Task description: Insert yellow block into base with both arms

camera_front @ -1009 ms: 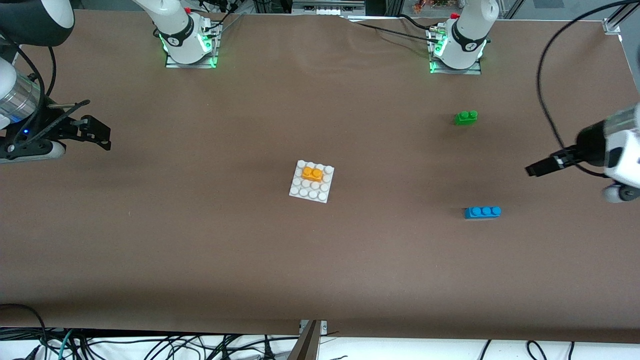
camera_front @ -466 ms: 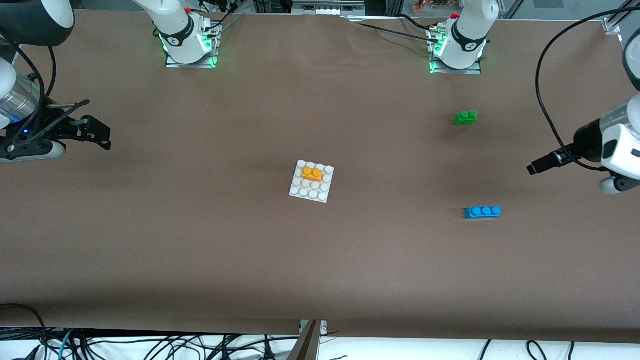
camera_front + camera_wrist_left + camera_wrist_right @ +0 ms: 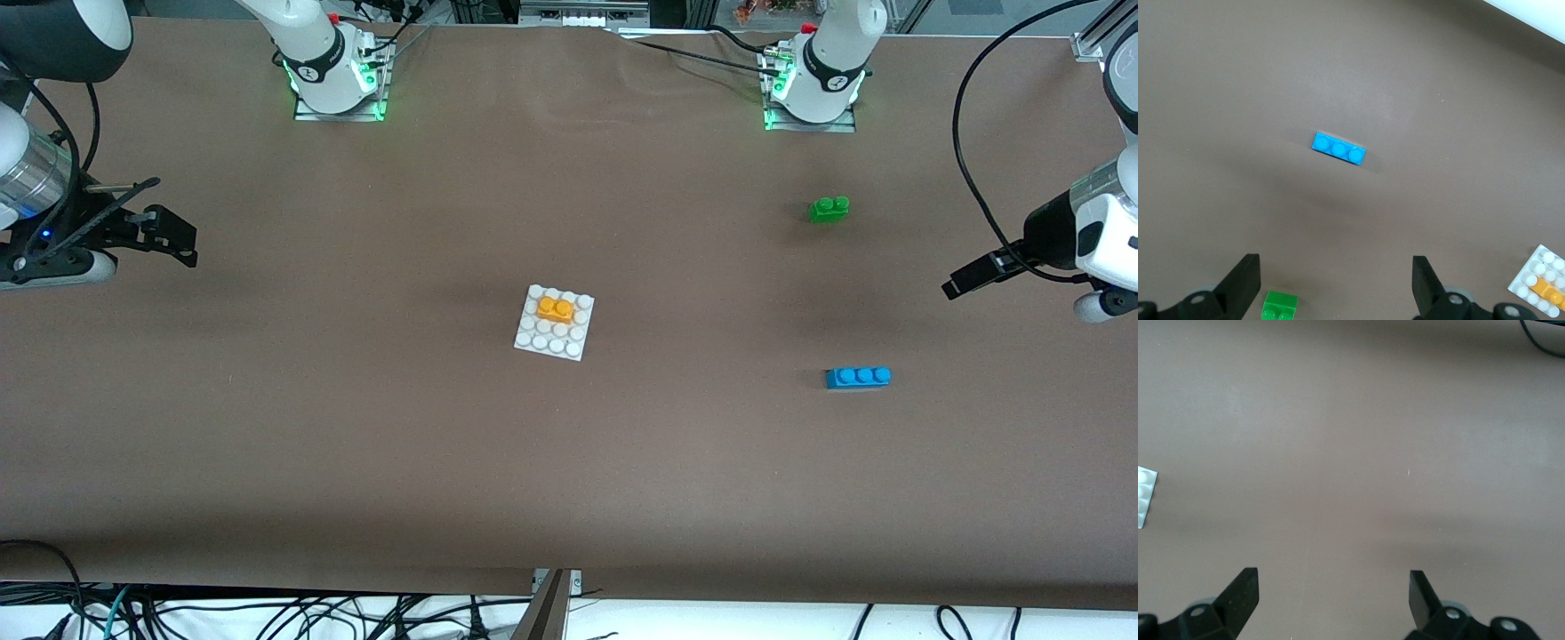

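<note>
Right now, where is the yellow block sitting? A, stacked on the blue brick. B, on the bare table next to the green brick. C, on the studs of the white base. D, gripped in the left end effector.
C: the yellow block sits on the studs of the white base mid-table, with both end effectors far from it.

Even, soft overhead light; faint shadows.

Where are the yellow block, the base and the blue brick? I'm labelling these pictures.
yellow block (image 3: 555,308): front view, its studded top.
base (image 3: 546,341): front view, bare studs nearer the camera.
blue brick (image 3: 1338,149): left wrist view, middle stud.
</note>
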